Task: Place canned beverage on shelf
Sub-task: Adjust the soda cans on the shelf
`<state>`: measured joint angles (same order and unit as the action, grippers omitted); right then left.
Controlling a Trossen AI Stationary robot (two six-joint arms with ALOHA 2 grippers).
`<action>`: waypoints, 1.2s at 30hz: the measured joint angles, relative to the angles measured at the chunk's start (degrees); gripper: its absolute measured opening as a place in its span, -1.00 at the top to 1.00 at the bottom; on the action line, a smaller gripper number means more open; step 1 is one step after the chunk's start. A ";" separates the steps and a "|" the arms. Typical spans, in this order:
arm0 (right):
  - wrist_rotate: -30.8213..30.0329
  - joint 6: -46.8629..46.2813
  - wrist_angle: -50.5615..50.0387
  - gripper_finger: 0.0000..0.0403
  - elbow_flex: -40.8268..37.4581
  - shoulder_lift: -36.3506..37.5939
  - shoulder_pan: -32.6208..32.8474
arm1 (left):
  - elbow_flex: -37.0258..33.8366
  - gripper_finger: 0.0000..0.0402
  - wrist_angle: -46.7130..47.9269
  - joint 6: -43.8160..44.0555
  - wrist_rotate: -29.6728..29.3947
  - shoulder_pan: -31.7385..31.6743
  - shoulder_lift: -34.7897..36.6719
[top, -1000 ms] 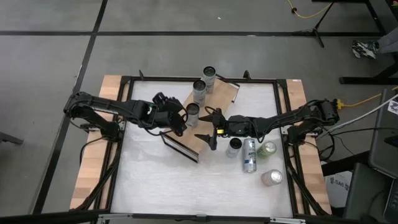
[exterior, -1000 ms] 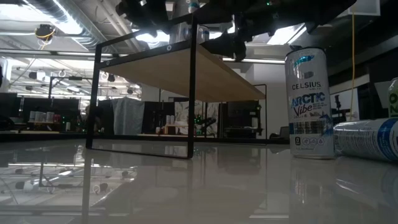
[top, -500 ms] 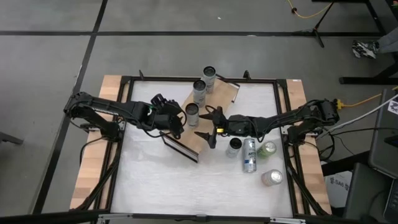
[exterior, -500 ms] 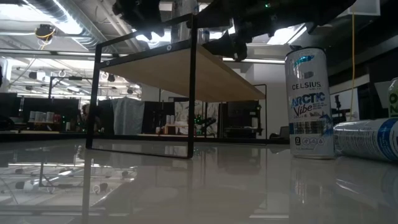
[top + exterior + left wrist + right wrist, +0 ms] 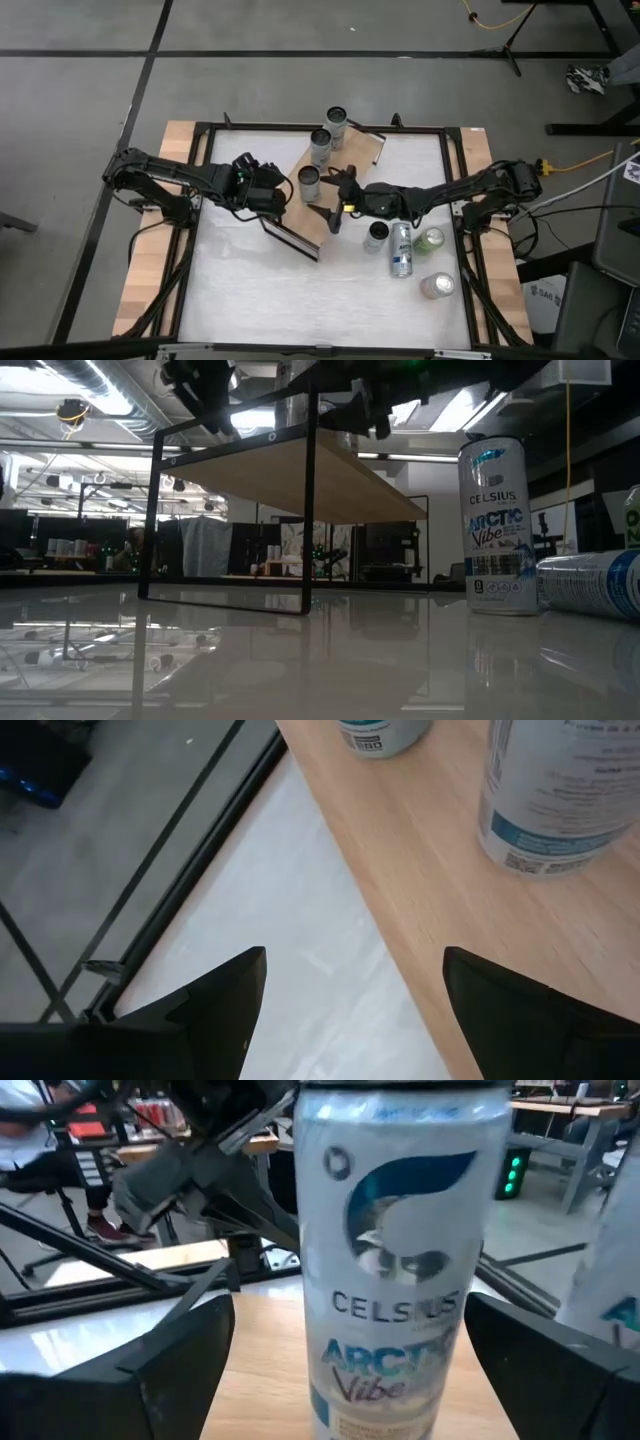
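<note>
My left end effector [image 5: 272, 193] hovers over the shelf's [image 5: 322, 205] nine o'clock edge, fingers [image 5: 215, 1010] spread wide with nothing between them; past them I see the light wood board and the white surface [image 5: 250, 290] below it. At about three o'clock from it, a Celsius can [image 5: 309, 183] stands upright on the shelf, and two more cans [image 5: 321, 147] stand beyond it toward twelve o'clock, the farthest [image 5: 336, 124] near the shelf's far end.

My right end effector [image 5: 337, 203] sits just at the three o'clock side of that nearest can, its fingers [image 5: 170, 1370] parted wide on either side of it and not touching it; the can fills my right wrist view, upright on the wood.

Farther toward three o'clock, off the shelf, another upright can [image 5: 376, 236] stands on the surface, a can [image 5: 401, 250] lies on its side beside it, a green-topped can [image 5: 429, 240] stands next, and one more [image 5: 437, 286] stands toward five o'clock.
</note>
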<state>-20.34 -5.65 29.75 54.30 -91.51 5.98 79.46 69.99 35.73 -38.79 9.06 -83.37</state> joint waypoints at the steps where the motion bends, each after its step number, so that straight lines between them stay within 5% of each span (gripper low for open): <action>1: 0.00 0.16 -0.38 -0.91 0.45 -0.55 0.00 | 0.00 -0.49 -0.05 -0.02 0.03 0.00 0.00; 12: -3.53 0.22 -1.68 -0.89 3.43 -4.02 0.00 | 0.00 -0.49 -0.18 -0.07 0.17 0.00 0.02; 25: -3.41 0.06 -1.05 -0.24 3.43 -4.10 -2.03 | 0.00 -0.49 -0.18 -0.11 0.15 0.00 0.04; 36: -4.11 -0.83 0.33 -0.15 3.39 -4.19 -5.13 | 0.00 -0.49 -0.58 -0.11 0.14 -0.01 0.04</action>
<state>-24.45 -6.47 30.08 57.69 -95.70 0.85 79.46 69.41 35.62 -38.65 9.05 -83.33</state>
